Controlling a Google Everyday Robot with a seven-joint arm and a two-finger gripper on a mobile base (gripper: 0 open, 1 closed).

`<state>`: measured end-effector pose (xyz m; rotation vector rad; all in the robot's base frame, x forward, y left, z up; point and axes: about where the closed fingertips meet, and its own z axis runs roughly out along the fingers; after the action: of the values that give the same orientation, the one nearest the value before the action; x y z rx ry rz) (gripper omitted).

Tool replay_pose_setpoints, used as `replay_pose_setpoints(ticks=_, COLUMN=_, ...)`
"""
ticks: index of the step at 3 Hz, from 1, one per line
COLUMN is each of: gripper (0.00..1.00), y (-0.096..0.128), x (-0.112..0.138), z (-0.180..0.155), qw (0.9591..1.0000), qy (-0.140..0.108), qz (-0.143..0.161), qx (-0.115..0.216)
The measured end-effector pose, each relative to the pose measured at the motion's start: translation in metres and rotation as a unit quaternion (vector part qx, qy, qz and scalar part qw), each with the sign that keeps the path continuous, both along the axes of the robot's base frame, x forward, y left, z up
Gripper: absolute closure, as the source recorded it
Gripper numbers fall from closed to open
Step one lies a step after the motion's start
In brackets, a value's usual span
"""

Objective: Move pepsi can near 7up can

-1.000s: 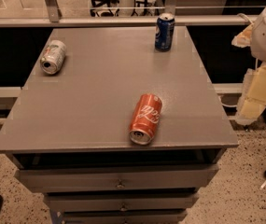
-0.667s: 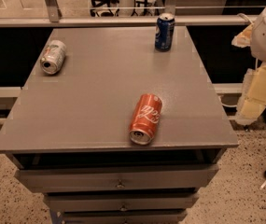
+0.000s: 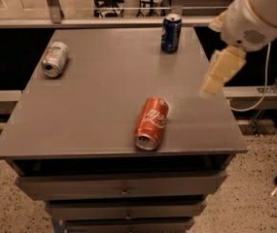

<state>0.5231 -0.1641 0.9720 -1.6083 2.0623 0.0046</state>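
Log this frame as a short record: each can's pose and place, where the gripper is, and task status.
pepsi can: upright, far edge of the table, right of centre
7up can: on its side, far left
red can: on its side, near front edge
gripper: raised by the table's right edge, touching no can
status: pepsi can not yet near 7up can

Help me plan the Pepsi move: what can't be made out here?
- Camera view: end effector, above the table's right edge: open or shut unreadable.
- Arm: cut off by the top edge.
- 7up can: lying down, markings too small to read.
- Lowest drawer: cut off by the bottom edge.
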Motion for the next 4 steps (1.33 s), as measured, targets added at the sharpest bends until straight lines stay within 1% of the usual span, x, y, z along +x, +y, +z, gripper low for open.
replay_pose_setpoints(ticks=1, gripper=0.0, y=0.01, x=0.067, z=-0.021, qw=0.9971, qy=-0.01, qz=-0.022, qx=0.072)
replay_pose_setpoints(ticks=2, gripper=0.0, y=0.005, x=0.129, z=-0.042, qw=0.9842, qy=-0.013, qz=-0.072, qx=0.162)
replay_pose_setpoints(ticks=3, gripper=0.0, y=-0.005, x=0.195, z=-0.056, qw=0.9646, qy=-0.03, qz=-0.12, qx=0.233)
replay_pose_setpoints(ticks=4, gripper=0.0, y=-0.005, x=0.194, z=-0.056, qw=0.9649, qy=-0.03, qz=-0.12, qx=0.232)
